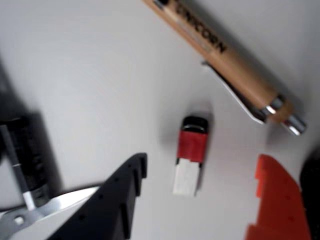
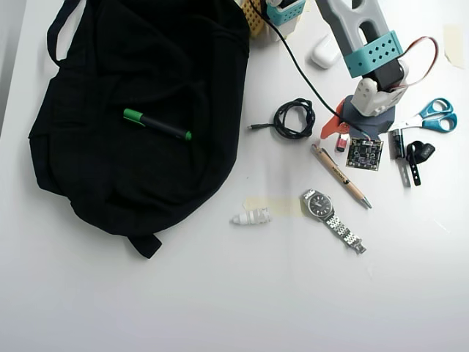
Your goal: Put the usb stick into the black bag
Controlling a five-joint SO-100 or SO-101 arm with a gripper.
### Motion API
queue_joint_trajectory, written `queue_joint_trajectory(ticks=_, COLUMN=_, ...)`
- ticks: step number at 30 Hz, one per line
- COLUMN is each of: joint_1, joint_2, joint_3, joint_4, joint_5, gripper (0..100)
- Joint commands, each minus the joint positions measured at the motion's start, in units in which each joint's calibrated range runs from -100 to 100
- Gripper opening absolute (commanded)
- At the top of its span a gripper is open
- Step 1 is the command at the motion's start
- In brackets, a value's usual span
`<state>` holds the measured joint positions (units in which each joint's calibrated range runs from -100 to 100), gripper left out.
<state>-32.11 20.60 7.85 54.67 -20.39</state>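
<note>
Black bag bears a green-capped marker; spread tool straddles the usb stick.

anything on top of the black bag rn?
A green-capped black marker lies on the black bag in the overhead view. The usb stick is not there: it lies on the table, between the open hand fingers. The bag's inside is hidden.

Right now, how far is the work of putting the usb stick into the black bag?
Early stage. Done: in the wrist view the gripper is open, its fingers on either side of the usb stick. In hand: nothing; the stick lies flat on the table, beside the pen. Left: closing on it, lifting it, and carrying it to the black bag, far left in the overhead view.
</note>
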Motion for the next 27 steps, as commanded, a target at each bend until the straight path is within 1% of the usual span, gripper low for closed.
queue_joint_trajectory(ticks=1, joint_1=-0.5, joint_2=1.7, joint_3=-2.3, joint_4=-0.9, joint_5=-0.3, gripper=29)
queue_joint_trajectory(ticks=17, joint_1=-0.3, joint_2=4.5, joint_3=-1.7, joint_4=-2.2, joint_5=-0.5, gripper=27)
queue_joint_trajectory(ticks=20, joint_1=-0.3, joint_2=4.5, joint_3=-1.7, joint_4=-2.2, joint_5=-0.5, gripper=20)
queue_joint_trajectory(ticks=25, joint_1=-0.4, joint_2=4.5, joint_3=-1.8, joint_4=-2.2, joint_5=-0.5, gripper=3)
queue_joint_trajectory(ticks=26, joint_1=-0.4, joint_2=4.5, joint_3=-1.7, joint_4=-2.2, joint_5=-0.5, gripper=2)
queue_joint_trajectory(ticks=27, joint_1=-0.4, joint_2=4.5, joint_3=-1.7, joint_4=-2.2, joint_5=-0.5, gripper=2)
